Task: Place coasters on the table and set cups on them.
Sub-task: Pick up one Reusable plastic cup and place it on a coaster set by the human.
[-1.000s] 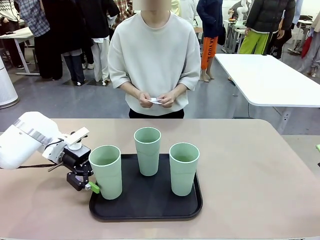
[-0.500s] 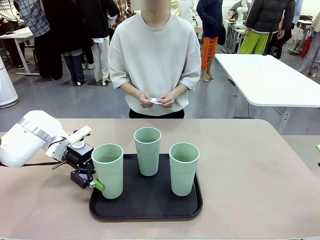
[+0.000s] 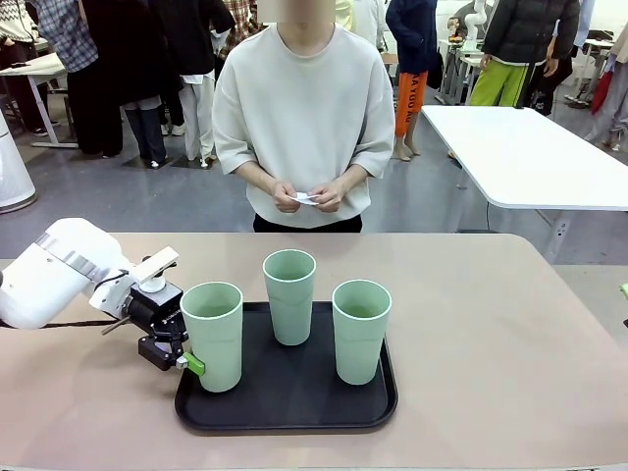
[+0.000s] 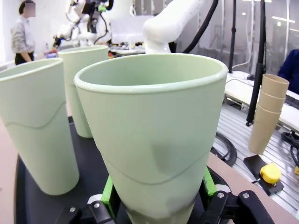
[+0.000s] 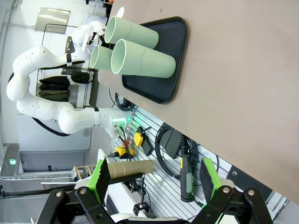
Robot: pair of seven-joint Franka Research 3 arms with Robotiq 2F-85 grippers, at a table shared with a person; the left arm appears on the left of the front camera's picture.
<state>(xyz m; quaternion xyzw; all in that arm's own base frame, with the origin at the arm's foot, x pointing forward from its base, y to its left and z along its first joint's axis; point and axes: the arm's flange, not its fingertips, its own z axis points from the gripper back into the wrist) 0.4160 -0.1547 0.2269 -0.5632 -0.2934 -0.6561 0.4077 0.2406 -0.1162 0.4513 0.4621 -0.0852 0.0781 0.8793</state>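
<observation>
Left hand (image 3: 194, 364) of mine is gripping the nearest cup (image 3: 212, 334) low on its body, with a green pad pressing on either side, as the left wrist view is showing. That cup is standing upright at the left end of the black tray (image 3: 294, 410), and its base seems to be resting on the tray. Two more, the middle cup (image 3: 289, 294) and the right cup (image 3: 361, 329), are standing upright on the same tray with nothing touching them. My right hand (image 5: 154, 179) is hanging well apart from the tray, jaws spread wide with nothing between them. Across the beige counter (image 3: 491, 324) a person is holding something small and white (image 3: 306, 197) between both hands. It may be the coasters, though it is too small to tell. A coaster is lying on the counter, so I am judging the task as barely begun: all three cups are waiting to be placed.
</observation>
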